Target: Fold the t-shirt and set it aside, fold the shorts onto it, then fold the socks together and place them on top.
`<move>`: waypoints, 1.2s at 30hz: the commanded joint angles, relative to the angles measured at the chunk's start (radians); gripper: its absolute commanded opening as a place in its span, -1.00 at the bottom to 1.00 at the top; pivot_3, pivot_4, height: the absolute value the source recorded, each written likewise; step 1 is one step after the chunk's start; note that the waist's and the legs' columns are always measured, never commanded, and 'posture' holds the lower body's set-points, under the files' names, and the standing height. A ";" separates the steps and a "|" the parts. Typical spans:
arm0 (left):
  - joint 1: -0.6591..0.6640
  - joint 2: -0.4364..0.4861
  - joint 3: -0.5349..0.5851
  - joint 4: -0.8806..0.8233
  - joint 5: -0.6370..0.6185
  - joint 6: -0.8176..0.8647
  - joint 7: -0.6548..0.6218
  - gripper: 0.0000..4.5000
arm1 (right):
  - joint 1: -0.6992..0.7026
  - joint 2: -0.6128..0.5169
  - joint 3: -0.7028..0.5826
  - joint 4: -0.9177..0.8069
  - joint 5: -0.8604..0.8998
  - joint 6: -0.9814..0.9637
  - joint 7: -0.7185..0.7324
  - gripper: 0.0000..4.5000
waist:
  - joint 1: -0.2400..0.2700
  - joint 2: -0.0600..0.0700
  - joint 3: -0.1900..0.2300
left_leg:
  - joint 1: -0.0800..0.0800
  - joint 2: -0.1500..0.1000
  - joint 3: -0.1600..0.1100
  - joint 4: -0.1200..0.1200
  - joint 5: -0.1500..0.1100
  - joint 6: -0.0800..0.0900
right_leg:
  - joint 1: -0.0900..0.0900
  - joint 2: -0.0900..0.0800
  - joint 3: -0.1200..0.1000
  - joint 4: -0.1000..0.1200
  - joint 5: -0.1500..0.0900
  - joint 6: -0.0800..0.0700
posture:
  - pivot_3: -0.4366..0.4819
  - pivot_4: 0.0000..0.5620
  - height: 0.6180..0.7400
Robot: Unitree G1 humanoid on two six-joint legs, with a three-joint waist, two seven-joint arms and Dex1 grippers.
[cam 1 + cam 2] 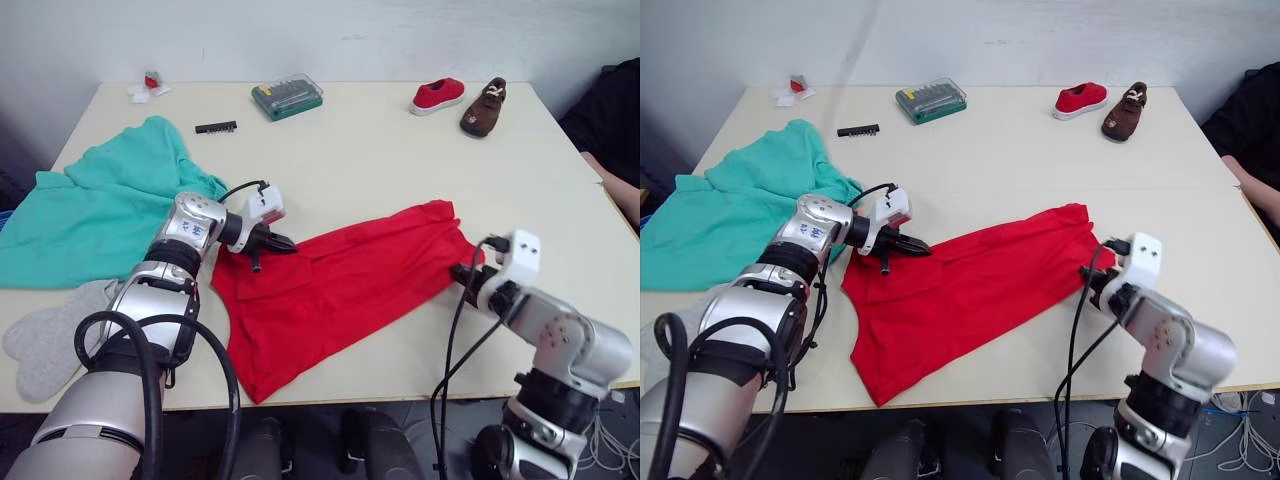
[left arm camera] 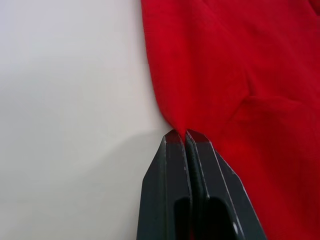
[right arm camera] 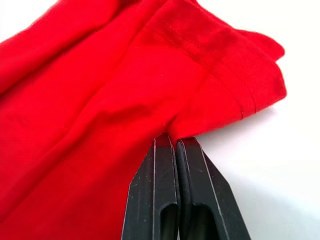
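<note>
The red t-shirt (image 1: pixel 335 290) lies folded lengthwise across the middle of the table, slanting from front left to back right. My left gripper (image 1: pixel 280 243) is shut on the t-shirt's back edge, near its left end (image 2: pixel 175 120). At the other end my right gripper (image 1: pixel 462 272) is shut on the t-shirt's edge (image 3: pixel 180 127) beside a hemmed end. The teal shorts (image 1: pixel 105 200) lie spread out at the table's left. A light grey sock (image 1: pixel 50 335) rests at the front left edge, partly behind my left arm.
At the back of the table stand a green screwdriver bit case (image 1: pixel 288 97), a black bit strip (image 1: pixel 216 127), a small red shoe (image 1: pixel 438 95) and a brown shoe (image 1: pixel 485 107). A person's dark sleeve (image 1: pixel 605 120) shows at the right edge.
</note>
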 commanded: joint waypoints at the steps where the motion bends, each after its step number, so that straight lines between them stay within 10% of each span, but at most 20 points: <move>1: 0.053 -0.003 0.012 -0.081 -0.037 0.071 -0.035 -1.00 | -0.065 -0.074 0.101 0.132 -0.017 -0.135 0.041 -0.99 | 0.001 0.000 0.000 | 0.000 0.000 0.000 0.000 0.000 0.000 | 0.000 0.000 0.000 0.000 0.000 0.000 | -0.05 -0.47 1.00; 20: 0.697 -0.046 0.150 -1.447 -0.230 1.031 0.495 -1.00 | -0.676 -0.188 0.411 1.318 -0.243 -0.890 0.151 -0.99 | -0.018 0.003 0.001 | 0.001 0.001 0.000 -0.003 0.002 -0.001 | 0.001 0.000 0.002 0.001 0.000 0.000 | -0.05 -0.47 1.00; 29: 0.752 -0.091 0.209 -1.569 -0.282 1.130 0.674 -1.00 | -0.698 -0.172 0.443 1.395 -0.275 -1.002 0.215 -0.99 | -0.015 0.003 0.001 | 0.002 0.000 -0.001 -0.007 0.004 -0.003 | 0.001 0.000 0.002 0.000 0.000 0.000 | -0.05 -0.47 1.00; 36: 0.672 0.006 0.244 -1.426 -0.374 1.077 0.609 -0.23 | -0.592 -0.225 0.440 1.129 -0.245 -0.862 0.304 -0.31 | -0.011 0.003 0.001 | 0.002 0.000 -0.001 -0.008 0.005 -0.004 | 0.001 0.000 0.001 0.000 0.000 0.000 | -0.05 -0.47 1.00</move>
